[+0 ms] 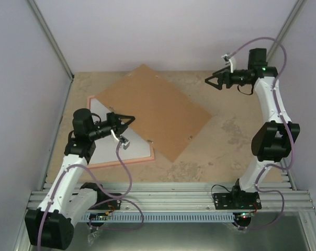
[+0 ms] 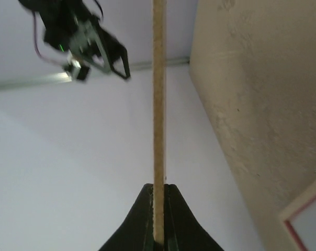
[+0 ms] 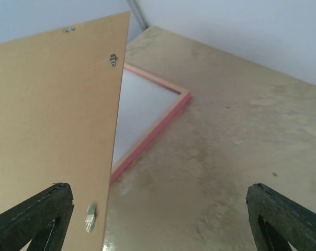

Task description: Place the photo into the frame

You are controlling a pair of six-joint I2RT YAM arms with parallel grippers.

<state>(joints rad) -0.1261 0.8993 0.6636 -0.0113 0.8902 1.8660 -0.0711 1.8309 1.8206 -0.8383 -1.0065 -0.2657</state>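
**Top view.**
- Left gripper point(image 1: 127, 120): pressed together on the near-left edge of the brown backing board point(image 1: 158, 110). It holds the board raised and slanted above the frame point(image 1: 121, 161).
- Right gripper point(image 1: 210, 81): spread and holding nothing, up at the far right, well apart from the board.
- Frame: pink, lying flat at the left of the table point(image 1: 226, 146). Its far-right part is hidden under the board.
- Pale sheet point(image 1: 134, 144): fills the frame's opening. No printed side shows. This is probably the photo lying face down, but it cannot be confirmed.

**Left wrist view.**
- Fingers point(image 2: 134, 230): pinching the board, which is seen edge-on as a thin strip. The hold is close to the rim.
- One frame corner sits at the lower right.

**Right wrist view.**
- Fingertips point(image 3: 37, 209): wide apart, with bare table between them.
- The board, with its turn clips point(image 3: 112, 59), leans over one pink rail.

**Step in hand (judged):** seating the board in the back of the frame.
- The board sits turned against the frame, so square its corners to the inner rails first.
- Set one long edge down, then lower the rest slowly, because the thin rim grip could slip.
- The free gripper could steady the far edge.

**Edges and room:**
- There is open table to the right and in front.
- The walls stand close at the left and back.
- The frame's near-left corner lies near the table edge.
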